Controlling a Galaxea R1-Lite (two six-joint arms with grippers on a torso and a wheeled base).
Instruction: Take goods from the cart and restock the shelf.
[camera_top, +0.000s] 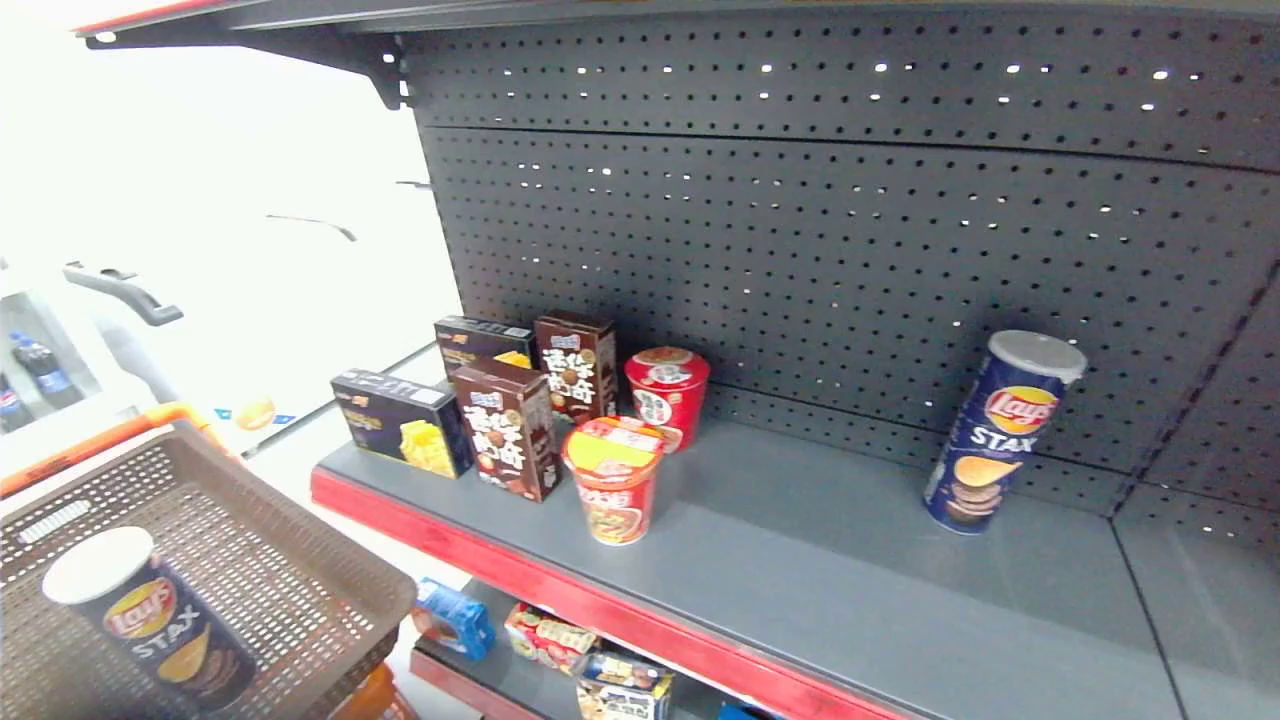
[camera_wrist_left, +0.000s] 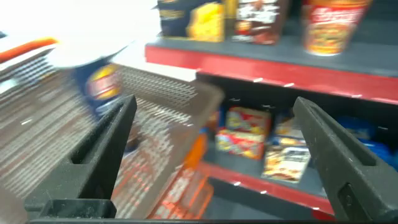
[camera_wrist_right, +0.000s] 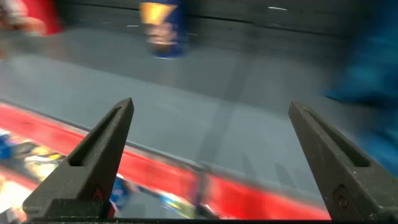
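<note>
Leaning in basket (camera_top: 290, 545), one chip can (camera_top: 150, 620), left tool (camera_wrist_left: 214, 104), right tool (camera_wrist_right: 211, 107) released

2 dark soda bottles (camera_top: 42, 368) far left, orange sticker (camera_top: 255, 412) on pale floor (camera_top: 285, 455)

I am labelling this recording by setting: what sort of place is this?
Probably a shop aisle or a mock-up: a pegboard-backed shelf with snack boxes and cup noodles, and a mesh cart holding a chip can.

A shop, probably a supermarket: a pegboard-backed shelf (camera_top: 800, 570) with a red edge holds snack boxes (camera_top: 510, 428), noodle cups (camera_top: 612, 482) and a crisp can (camera_top: 1000, 432), beside a basket cart (camera_top: 290, 570).
</note>
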